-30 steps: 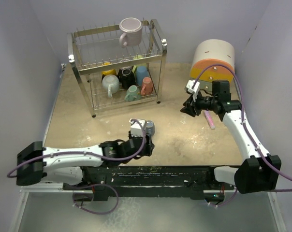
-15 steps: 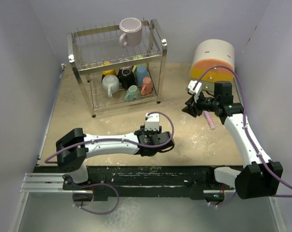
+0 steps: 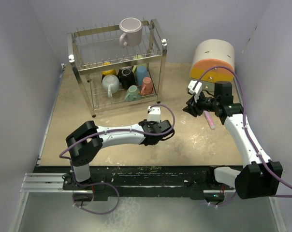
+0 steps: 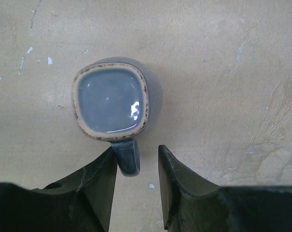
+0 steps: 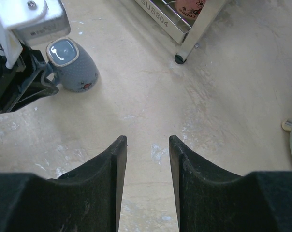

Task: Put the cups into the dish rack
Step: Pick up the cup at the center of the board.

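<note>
Tabletop [image 3: 73, 121]: beige, mottled and scuffed, closed in by pale grey walls.

Left fingers [image 4: 100, 188]: reached out to mid-table, partly open, straddling the handle of a grey-blue cup [image 4: 112, 99]. One finger touches the handle, the other stands clear of it, so there is no grip.

Grey-blue cup: stands on end on the tabletop in front of the dish rack [image 3: 118, 62], apart from it. Its base faces up.

Right fingers [image 5: 107, 183]: partly open, holding nothing, above bare tabletop on the right.

Pink bar [image 3: 210, 120]: flat on the tabletop beside the right arm.

Dish rack: chrome, two tiers, far left of centre. One lilac cup [image 3: 130, 31] sits on the upper tier, and several mixed-colour cups [image 3: 126, 77] on the lower tier.

Drawer unit [image 3: 213, 60]: round, white and orange, far right.
</note>
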Available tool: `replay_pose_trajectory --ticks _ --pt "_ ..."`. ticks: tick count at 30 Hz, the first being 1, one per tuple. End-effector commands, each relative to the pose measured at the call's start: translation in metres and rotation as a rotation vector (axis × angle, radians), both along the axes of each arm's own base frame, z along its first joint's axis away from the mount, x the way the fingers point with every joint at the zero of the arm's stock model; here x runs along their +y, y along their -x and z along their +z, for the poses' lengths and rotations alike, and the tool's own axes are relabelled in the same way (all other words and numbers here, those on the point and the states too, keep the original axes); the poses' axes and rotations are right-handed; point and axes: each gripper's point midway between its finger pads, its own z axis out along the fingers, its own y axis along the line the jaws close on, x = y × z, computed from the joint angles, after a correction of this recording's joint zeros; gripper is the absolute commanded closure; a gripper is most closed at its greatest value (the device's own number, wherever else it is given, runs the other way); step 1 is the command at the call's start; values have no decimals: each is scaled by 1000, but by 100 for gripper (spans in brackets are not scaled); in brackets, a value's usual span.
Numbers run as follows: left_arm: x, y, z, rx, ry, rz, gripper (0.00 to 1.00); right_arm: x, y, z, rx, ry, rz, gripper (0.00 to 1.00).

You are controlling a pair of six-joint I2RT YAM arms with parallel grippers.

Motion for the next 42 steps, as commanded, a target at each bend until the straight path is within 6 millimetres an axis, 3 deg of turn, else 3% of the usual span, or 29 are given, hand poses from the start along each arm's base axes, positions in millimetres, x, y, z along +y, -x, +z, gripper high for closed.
replay_pose_trajectory --ticks 1,10,18,31,42 --pt "-12 -9 4 -2 30 -4 59 -2 -5 7 -37 2 -14 57" --pt "-6 -22 -14 15 21 12 64 -4 -5 4 -33 13 -13 57" --pt "-7 -24 -7 7 22 -22 99 -5 -4 3 -35 20 -12 57" --pt "8 -7 63 -119 107 -270 100 -6 -3 5 -44 23 -11 57" --pt "63 -18 106 -212 55 -243 100 -7 -4 4 -44 25 -16 57"
